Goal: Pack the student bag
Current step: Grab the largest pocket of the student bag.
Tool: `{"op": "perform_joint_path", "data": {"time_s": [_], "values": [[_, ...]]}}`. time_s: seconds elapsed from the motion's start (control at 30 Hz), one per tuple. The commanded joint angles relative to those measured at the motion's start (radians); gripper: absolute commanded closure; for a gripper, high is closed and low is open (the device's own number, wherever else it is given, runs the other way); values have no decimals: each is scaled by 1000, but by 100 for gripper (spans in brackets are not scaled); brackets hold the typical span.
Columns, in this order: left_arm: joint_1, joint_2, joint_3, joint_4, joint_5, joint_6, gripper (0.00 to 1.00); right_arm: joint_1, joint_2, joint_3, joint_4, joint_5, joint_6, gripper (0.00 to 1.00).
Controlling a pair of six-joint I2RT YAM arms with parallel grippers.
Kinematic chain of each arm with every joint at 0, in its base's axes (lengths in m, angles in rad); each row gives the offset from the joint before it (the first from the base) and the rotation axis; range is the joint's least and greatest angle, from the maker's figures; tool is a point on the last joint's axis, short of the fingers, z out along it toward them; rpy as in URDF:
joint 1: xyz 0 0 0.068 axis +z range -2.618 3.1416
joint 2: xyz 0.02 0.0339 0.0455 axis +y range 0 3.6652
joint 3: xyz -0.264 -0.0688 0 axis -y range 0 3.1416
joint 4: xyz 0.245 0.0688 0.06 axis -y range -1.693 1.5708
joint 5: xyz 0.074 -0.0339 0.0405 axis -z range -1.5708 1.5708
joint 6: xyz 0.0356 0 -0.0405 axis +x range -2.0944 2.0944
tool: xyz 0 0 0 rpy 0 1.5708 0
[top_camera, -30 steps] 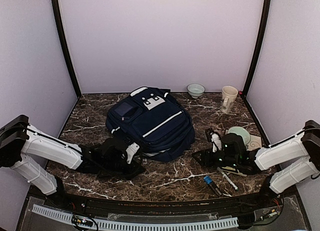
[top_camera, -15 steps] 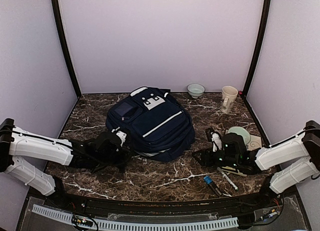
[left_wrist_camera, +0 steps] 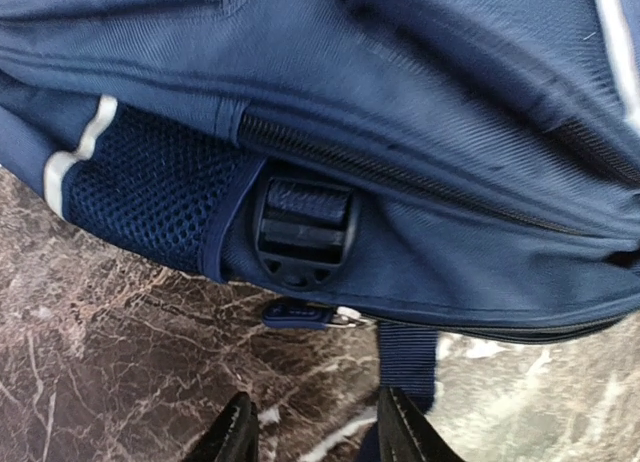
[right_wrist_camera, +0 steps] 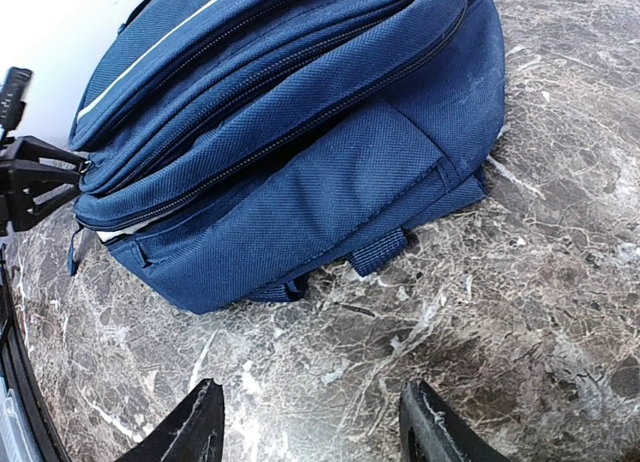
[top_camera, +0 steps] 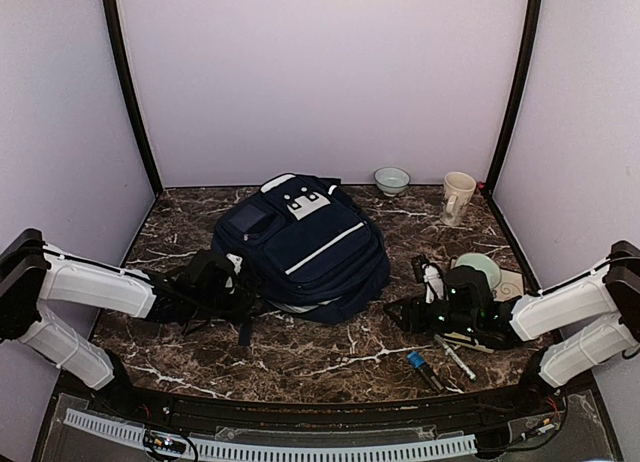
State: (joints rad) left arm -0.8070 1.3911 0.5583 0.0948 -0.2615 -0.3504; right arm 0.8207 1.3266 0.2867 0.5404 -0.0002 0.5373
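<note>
On dark marble-patterned table [top_camera: 180, 227], centre: student bag [top_camera: 300, 244], large navy-blue fabric backpack with white stripe, lying flat, visible zippers shut.
Left end effector [left_wrist_camera: 318, 437]: fingers spread, empty, facing bag's near-left side.
Right end effector [right_wrist_camera: 312, 430]: spread, empty, apart from bag's right side.
Black plastic strap buckle [left_wrist_camera: 303, 232] sits just above small blue zipper pull tab [left_wrist_camera: 305, 315].
Judged step: opening bag; packing not begun.
Next move calls for: advance left end effector, centre on tab, pinch, draw along track.

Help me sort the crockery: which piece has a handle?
The cream mug at back right; the small bowl beside it and the nearer green bowl have none.
</note>
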Motion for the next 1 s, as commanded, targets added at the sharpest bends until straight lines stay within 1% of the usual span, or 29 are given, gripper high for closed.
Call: {"op": "perform_joint_path", "data": {"time_s": [0.0, 0.27, 0.37, 0.47, 0.53, 0.7, 0.77, 0.83, 0.97], "values": [[33, 56, 7, 49, 47, 44, 57, -5, 11, -8, 43, -4, 11, 40], [74, 137, 26, 71, 44, 71, 56, -5, 30, 1, 47, -15, 12, 40], [81, 161, 34, 94, 78, 101, 51, -4, 34, 3, 49, -21, 13, 39], [90, 189, 48, 109, 103, 118, 43, -5, 26, -4, 49, -18, 15, 39], [107, 212, 58, 118, 126, 121, 40, -5, 21, -9, 46, -9, 14, 40], [159, 262, 73, 190, 229, 135, 39, -6, 25, -6, 41, -6, 13, 39], [163, 278, 82, 212, 257, 149, 41, -4, 27, -6, 42, -5, 13, 39], [165, 294, 89, 230, 274, 159, 46, -5, 30, -6, 41, -1, 12, 39], [166, 300, 84, 264, 296, 170, 70, -6, 39, -4, 35, 5, 7, 39]]}}
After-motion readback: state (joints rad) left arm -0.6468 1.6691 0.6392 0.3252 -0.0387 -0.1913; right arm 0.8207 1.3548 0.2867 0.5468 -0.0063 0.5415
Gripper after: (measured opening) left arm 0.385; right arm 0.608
